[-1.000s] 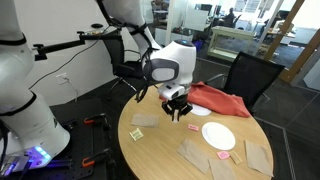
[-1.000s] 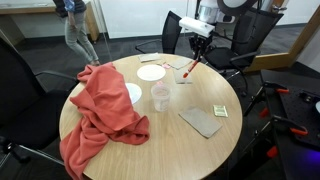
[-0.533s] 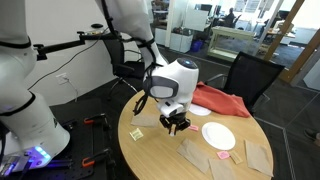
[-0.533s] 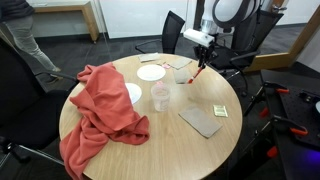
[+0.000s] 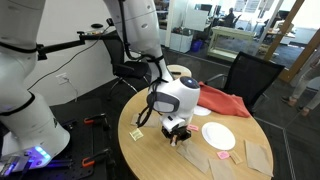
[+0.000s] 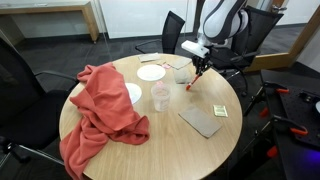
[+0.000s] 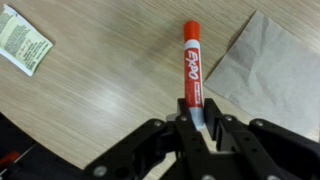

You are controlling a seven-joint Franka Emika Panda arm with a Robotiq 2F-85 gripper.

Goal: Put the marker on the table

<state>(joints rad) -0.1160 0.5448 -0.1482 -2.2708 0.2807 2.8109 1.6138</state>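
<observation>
The pincer (image 7: 197,123) is clamped on the white tail end of the marker (image 7: 192,68), one jaw on each side of the barrel; the red Expo marker runs straight out from between the jaws, its long axis in line with the pincer's reach and its capped end farthest from the wrist; in an exterior view the marker (image 6: 192,79) hangs tilted below the pincer (image 6: 199,64), red end lowest and close over the table (image 6: 170,140); whether the tip touches the wood cannot be told; in the wrist view the bare tan table (image 7: 100,85) lies under the marker, with a brown paper napkin (image 7: 262,68) just beside it on one side and a small printed packet (image 7: 22,40) well apart on the other; the task looks close to done; judging from this, what remains is to lower the marker onto the bare wood, where it should tip flat, and spread the jaws.
</observation>
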